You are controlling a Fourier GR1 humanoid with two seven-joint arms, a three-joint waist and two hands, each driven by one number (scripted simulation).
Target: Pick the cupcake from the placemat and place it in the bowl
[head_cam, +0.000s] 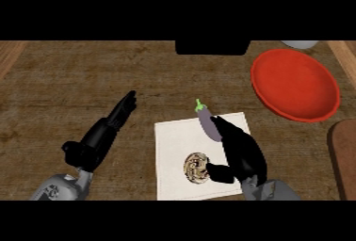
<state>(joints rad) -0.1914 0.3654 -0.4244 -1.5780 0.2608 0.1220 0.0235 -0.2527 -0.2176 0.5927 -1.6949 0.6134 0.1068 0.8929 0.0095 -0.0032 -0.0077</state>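
- The right hand (240,155) sits over the white placemat (173,141) with its fingers running toward 11 o'clock and nearly touching the purple eggplant (207,123). A reach that carries further along that line would likely push the eggplant off the mat's far edge.
- The cupcake (196,167) lies near the mat's 6 o'clock edge, just beside the thumb at the hand's 9 o'clock side. The thumb may nudge or tip it if the fingers close before the palm is centred over it.
- The red bowl (295,84) is well apart at 1 o'clock, so the carry is long and a shallow pinch could let the cupcake slip, in this reading.
- The right hand is released, fingers straight, grasping nothing.
- The left hand (104,136) rests open on the wooden counter (83,80) at 9 o'clock of the mat, fingers pointing to 1 o'clock.
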